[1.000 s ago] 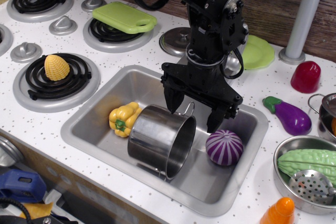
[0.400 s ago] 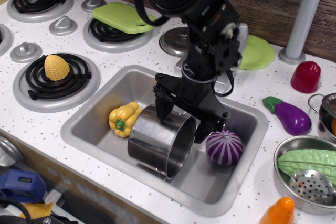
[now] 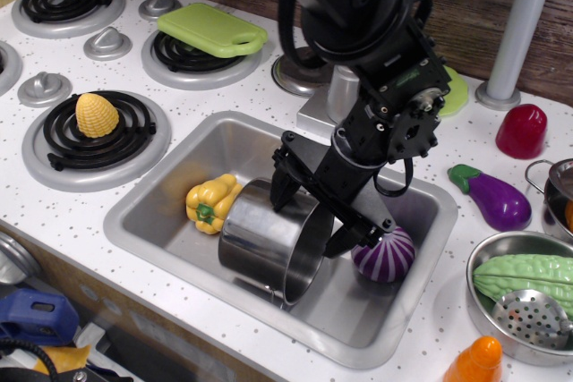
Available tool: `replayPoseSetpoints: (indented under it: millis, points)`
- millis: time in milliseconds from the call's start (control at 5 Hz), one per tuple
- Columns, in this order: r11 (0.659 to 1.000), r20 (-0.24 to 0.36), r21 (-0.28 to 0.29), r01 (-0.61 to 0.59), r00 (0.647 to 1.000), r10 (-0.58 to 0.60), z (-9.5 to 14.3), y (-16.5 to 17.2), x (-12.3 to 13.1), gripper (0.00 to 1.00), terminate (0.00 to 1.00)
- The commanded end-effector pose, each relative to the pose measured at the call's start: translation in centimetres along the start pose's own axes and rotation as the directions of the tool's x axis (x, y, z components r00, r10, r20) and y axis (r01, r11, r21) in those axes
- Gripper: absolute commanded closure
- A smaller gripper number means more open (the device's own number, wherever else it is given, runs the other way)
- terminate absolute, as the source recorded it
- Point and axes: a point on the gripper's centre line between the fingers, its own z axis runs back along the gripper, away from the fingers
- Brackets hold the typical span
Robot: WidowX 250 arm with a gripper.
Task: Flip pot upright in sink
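The large rectangular matte steel sink [image 3: 170,187] sets the limits here: everything the arm does happens inside its walls, and a careless swing could knock the black robot gripper [image 3: 311,219] against the sink's far wall. Inside the sink, toward its middle, the shiny cylindrical stainless steel pot [image 3: 266,239] lies on its side, its open mouth facing the sink's right end, so it is not yet upright. The gripper hangs right over the pot's rim with its two fingers spread apart, one finger [image 3: 283,187] above the pot's curved wall and the other near the mouth; whether either touches the steel I cannot tell. In my judgement the chief risk is the round wall: a push off-centre would let the pot roll instead of tipping up, and polished steel may slip from a thin-rim pinch. Rolling left would drive it into the yellow toy bell pepper [image 3: 209,202], which sits against the pot's base side. Tipping toward its mouth could land it on the purple striped ball-shaped vegetable [image 3: 389,256] just beside the opening, leaving the pot tilted.
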Motion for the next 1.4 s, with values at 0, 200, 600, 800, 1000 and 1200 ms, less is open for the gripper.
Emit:
replayPoseSetpoints:
  millis: [0,200,600,800,1000,1200]
  points:
    - [0.998,0.040,0.046,0.032,0.999,-0.033,0.4,0.6,0.5,0.00,0.00]
    - [0.995,0.023,0.085,0.054,0.998,-0.057,0.4,1.6,0.3,0.00,0.00]
    - [0.989,0.036,0.114,0.090,0.995,-0.095,-0.3,3.3,0.1,1.00,0.00]
    - [0.994,0.061,0.088,0.069,0.995,-0.074,-0.6,3.4,0.0,1.00,0.00]
    - [0.999,0.105,0.041,0.017,0.994,-0.021,-1.0,3.4,-0.2,1.00,0.00]
    - [1.000,0.115,-0.011,0.004,0.993,-0.003,-0.8,3.5,-0.1,1.00,0.00]
